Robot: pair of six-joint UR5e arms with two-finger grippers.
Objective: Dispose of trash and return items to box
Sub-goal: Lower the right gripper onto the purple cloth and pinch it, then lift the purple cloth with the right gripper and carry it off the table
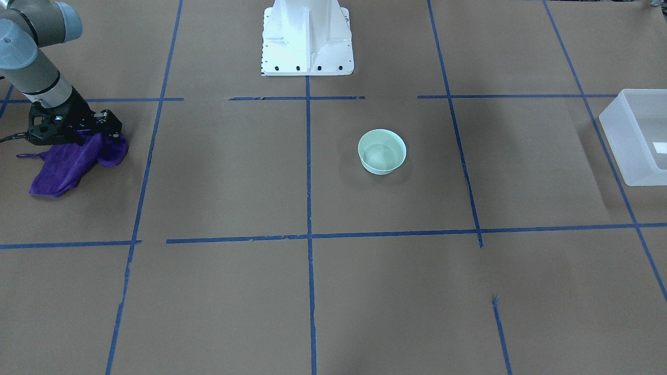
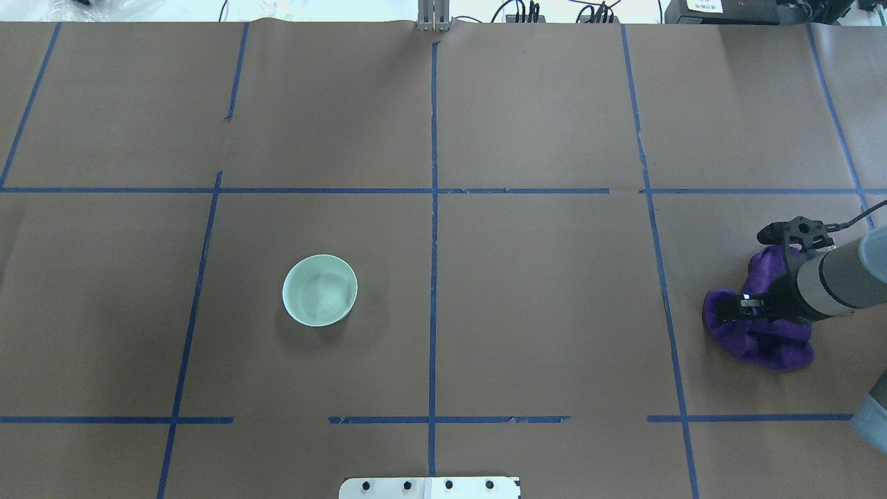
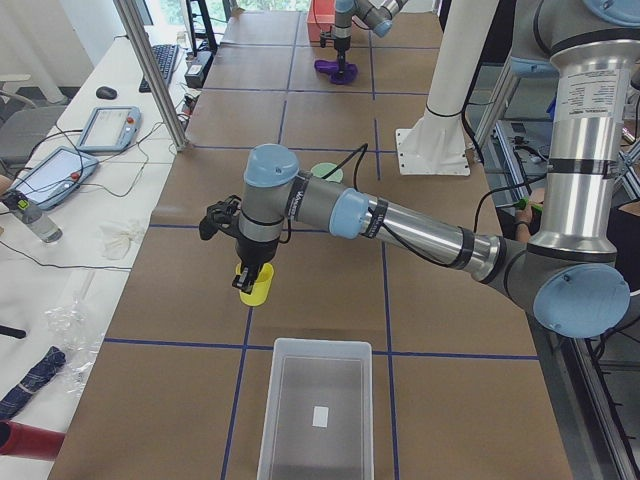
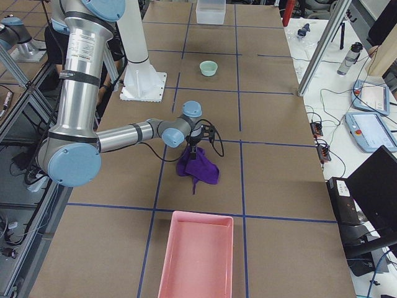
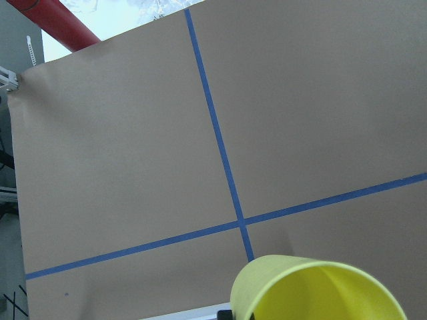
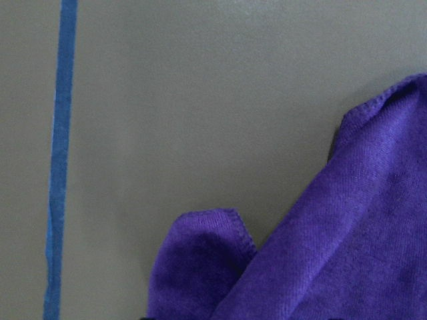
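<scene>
1. Cup (image 3: 258,290) of yellow plastic hangs at the tip of the left tool (image 3: 247,278), above the tabletop (image 3: 330,300) and just short of the frosted box (image 3: 313,352); that tool pinches it.
2. At the far end, the right tool (image 1: 115,136) is down on a crumpled purple cloth (image 1: 68,166); its grip is not yet closed.
3. A green bowl (image 1: 382,151) stands upright mid-tabletop, well apart from both.

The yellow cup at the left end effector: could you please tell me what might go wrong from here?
1. The yellow cup hangs at the left end effector above the table, seemingly short of the frosted bin; released now, it would probably land outside.
2. Only its rim seems to be held, so it might slip or tip on the way.
</scene>
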